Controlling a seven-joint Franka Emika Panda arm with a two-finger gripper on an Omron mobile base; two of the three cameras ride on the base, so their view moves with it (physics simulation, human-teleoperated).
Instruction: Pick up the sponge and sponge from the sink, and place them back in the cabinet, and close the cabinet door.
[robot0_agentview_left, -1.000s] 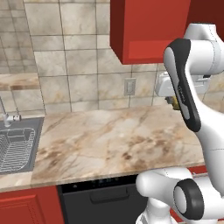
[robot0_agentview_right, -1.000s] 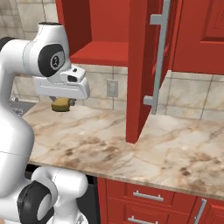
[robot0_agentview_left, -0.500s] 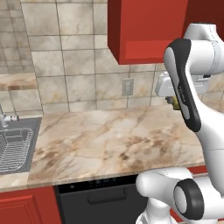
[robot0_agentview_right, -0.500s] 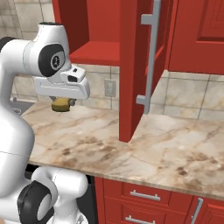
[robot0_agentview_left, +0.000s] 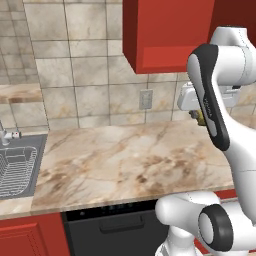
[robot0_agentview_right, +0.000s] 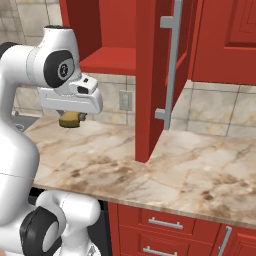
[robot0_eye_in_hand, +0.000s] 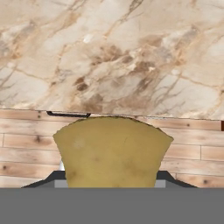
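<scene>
My gripper (robot0_agentview_right: 71, 118) is shut on a tan-yellow sponge (robot0_agentview_right: 70, 119) and holds it in the air above the marble counter (robot0_agentview_right: 200, 170). In the hand view the sponge (robot0_eye_in_hand: 113, 151) covers the space between the fingertips. The sponge (robot0_agentview_left: 198, 116) also shows below the white hand in the left base view. The red cabinet (robot0_agentview_right: 107, 59) hangs up and to the right of the gripper, its shelf exposed. Its cabinet door (robot0_agentview_right: 149, 80) stands open, edge-on, with a silver bar handle (robot0_agentview_right: 170, 65). The sink (robot0_agentview_left: 39, 159) lies far off to the left.
A wire rack (robot0_agentview_left: 15, 172) lies in the sink, with the faucet (robot0_agentview_left: 5, 135) behind it. A wall outlet (robot0_agentview_right: 125, 100) sits under the cabinet. A dark dishwasher front (robot0_agentview_left: 112, 227) and red drawers (robot0_agentview_right: 165, 225) run below the counter. Another red door (robot0_agentview_right: 227, 40) is shut at the right.
The whole picture has slid to the left, so the base has driven to the right along the counter. The arm keeps its pose and still holds the sponge.
</scene>
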